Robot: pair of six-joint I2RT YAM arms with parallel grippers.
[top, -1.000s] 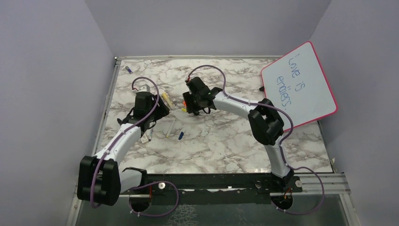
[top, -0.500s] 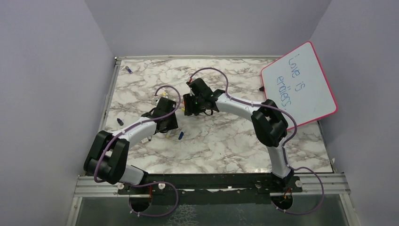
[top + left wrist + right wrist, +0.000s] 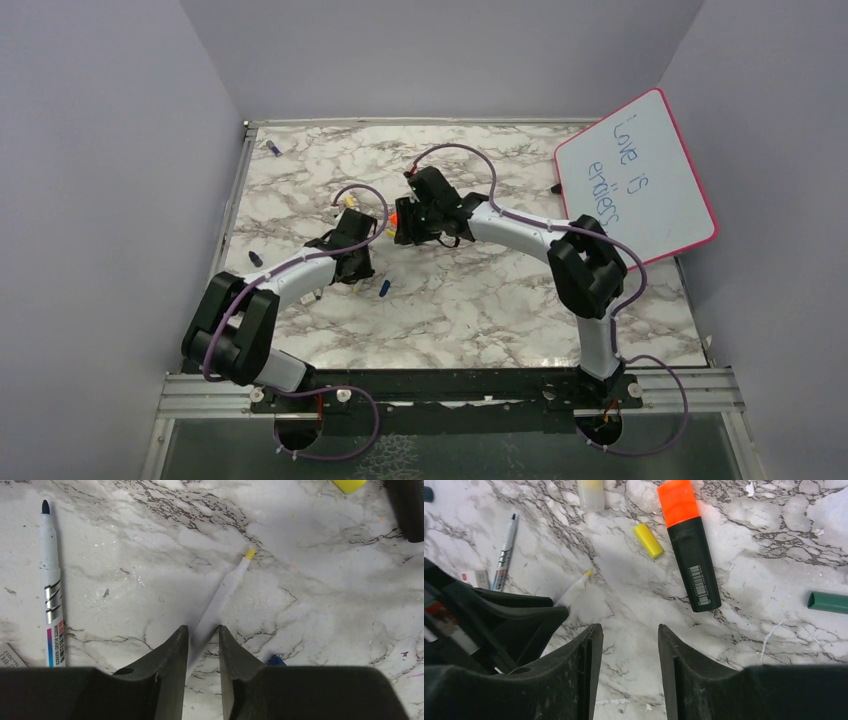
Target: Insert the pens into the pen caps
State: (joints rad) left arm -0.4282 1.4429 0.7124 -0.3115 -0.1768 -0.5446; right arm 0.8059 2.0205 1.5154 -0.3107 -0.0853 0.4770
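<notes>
Between the fingers of the left gripper (image 3: 202, 628) lies a thin white plastic pen with yellow tip (image 3: 225, 587), pointing to 1 o'clock; the jaws stand narrowly apart astride it. Nearby the right gripper (image 3: 629, 627) hangs open and empty, a short yellow plastic cap (image 3: 648, 540) at its 12 o'clock.

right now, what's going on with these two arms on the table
Two robot arms are working low over a marble table. The left gripper is down over a white pen with a yellow tip, one finger on each side of it. Whether it already pinches the pen is unclear. The right gripper is open and holds nothing, hanging over bare table near a yellow cap and a black highlighter.
</notes>
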